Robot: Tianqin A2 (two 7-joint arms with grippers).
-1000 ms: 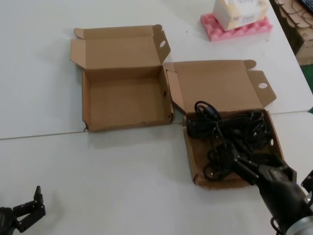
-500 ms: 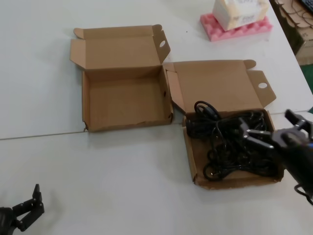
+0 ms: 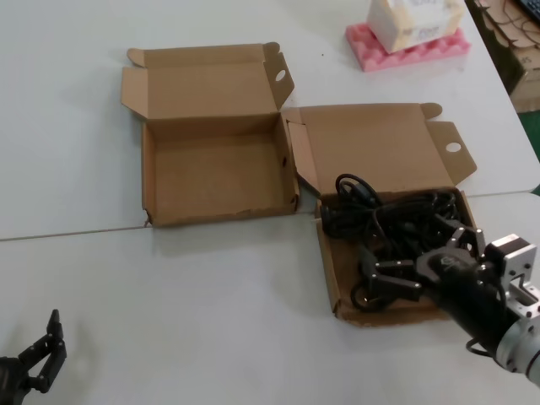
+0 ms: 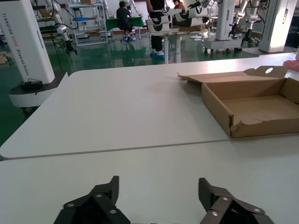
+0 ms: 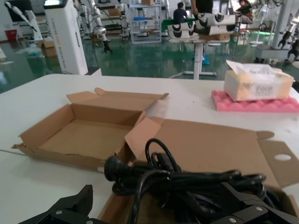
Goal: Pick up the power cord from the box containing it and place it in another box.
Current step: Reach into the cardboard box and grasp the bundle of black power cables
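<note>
Black right claw (image 3: 413, 263) spread wide, low over the cable box (image 3: 331, 268) near the table's (image 3: 211, 304) front right corner, fingers above the cables; its wrist view shows the black plug (image 5: 113, 167) atop the cables (image 5: 187, 186). Second box (image 3: 148, 181) beside it holds nothing. Left claw (image 3: 38, 348) open at the front left corner. Head view alone shows both claws.
</note>
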